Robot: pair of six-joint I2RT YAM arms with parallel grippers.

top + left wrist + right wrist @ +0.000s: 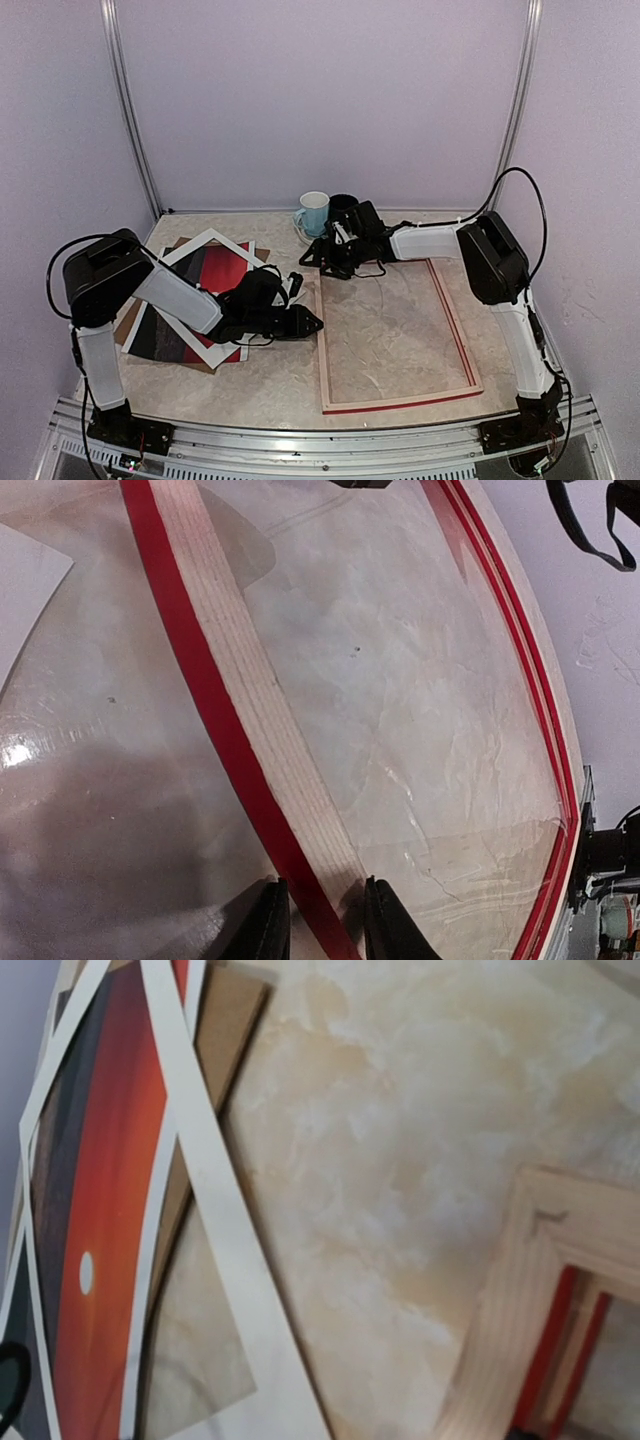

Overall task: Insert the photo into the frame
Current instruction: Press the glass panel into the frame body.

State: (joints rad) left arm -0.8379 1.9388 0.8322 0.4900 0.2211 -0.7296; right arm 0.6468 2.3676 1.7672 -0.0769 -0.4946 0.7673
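Two arms reach inward over the marbled beige tabletop [270, 375].

Frame [452, 318]: large thin rectangle, lying flat at about 4 o'clock from the tabletop's centre. The broad upward face is pale, striped wood, with a red strip along the outer side of the rails [240, 680]. The tabletop's marbling shows through the opening. Right wrist view catches one pale wood corner [520, 1280], with red showing just inside it.

Photo [222, 270]: at about 9 o'clock, a little apart from the frame, picture side up. It shows a deep red-orange sky, a small white sun and a dark band alongside [110, 1190]. A white mat [220, 1210] lies askew across it. A brown backing board [235, 1030] pokes out beneath the pile.

Left end effector [305, 322]: at the frame's left rail, roughly midway along it. In its wrist view [327, 920] the dark fingers [272, 925] stand one on each side of the rail and look pressed against it, so it reads as gripping the frame.

Right end effector [335, 258]: over the frame's far left corner, at 11 o'clock of the frame. Its fingers are not visible in its own camera and are a dark tangle from above, so I cannot tell its state.

Pale blue cup [314, 212] and dark mug [344, 204] stand side by side at 12 o'clock, by the back wall.
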